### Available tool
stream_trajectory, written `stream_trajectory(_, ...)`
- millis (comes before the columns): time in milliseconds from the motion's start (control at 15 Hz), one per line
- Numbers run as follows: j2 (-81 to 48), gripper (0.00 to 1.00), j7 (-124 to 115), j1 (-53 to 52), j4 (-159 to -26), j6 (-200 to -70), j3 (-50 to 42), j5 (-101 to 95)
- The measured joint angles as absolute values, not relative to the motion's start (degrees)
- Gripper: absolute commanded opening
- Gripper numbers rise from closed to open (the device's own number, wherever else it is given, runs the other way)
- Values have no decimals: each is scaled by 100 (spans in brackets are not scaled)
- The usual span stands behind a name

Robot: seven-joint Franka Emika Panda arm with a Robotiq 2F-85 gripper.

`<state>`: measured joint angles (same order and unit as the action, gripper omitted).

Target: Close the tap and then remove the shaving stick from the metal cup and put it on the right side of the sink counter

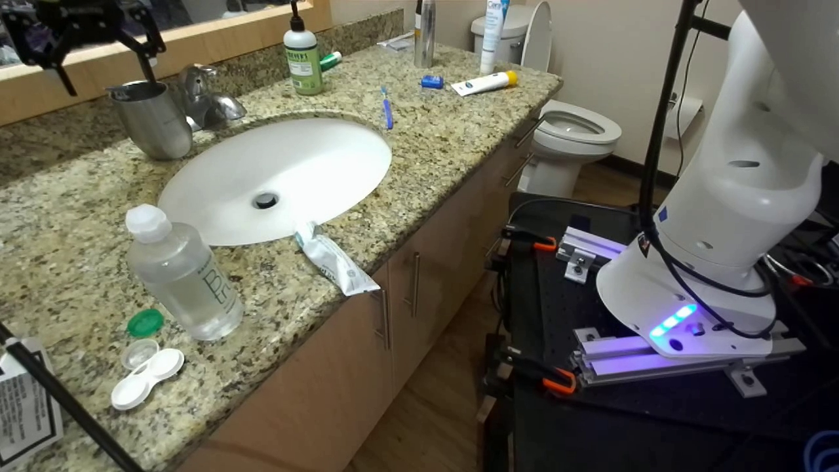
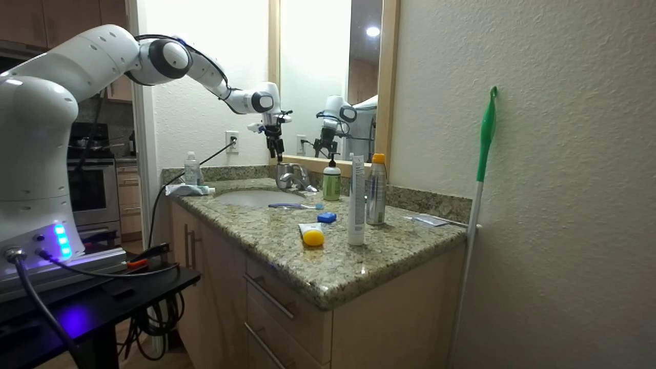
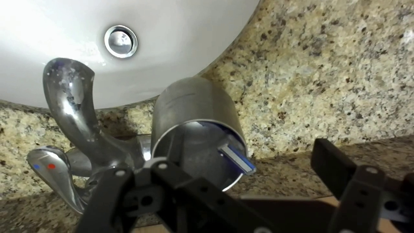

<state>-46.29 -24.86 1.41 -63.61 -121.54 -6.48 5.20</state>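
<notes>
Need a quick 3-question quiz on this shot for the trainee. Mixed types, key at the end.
1. Multiple choice: which of these is in the metal cup?
a) pump bottle
b) razor
c) clear bottle

2. True or false: the gripper is clamped shut on the razor.

3. Fill in the blank: in the wrist view, the tap appears to the ____ of the metal cup.

Key:
1: b
2: False; the gripper is open, its jaws wide apart.
3: left
</notes>
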Motion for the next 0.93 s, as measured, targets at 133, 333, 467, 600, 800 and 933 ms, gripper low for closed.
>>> stream_trajectory(133,-4645,100,-2383,152,-6340,-12110,-647,519)
stream_trajectory(333,-4823,100,-1886,297,-6085,-11794,-647,477)
stream_trajectory(467,-5008,100,-1471,437,-5852,-11693,-644,438)
stream_trajectory(600,-5192,100,-1024,545,-5631,-11711,-602,439)
stream_trajectory(800,-5277,100,-904,563,-5489,-11709,-575,438)
stream_trajectory(933,-5295,100,-902,563,-5458,-11709,-566,438)
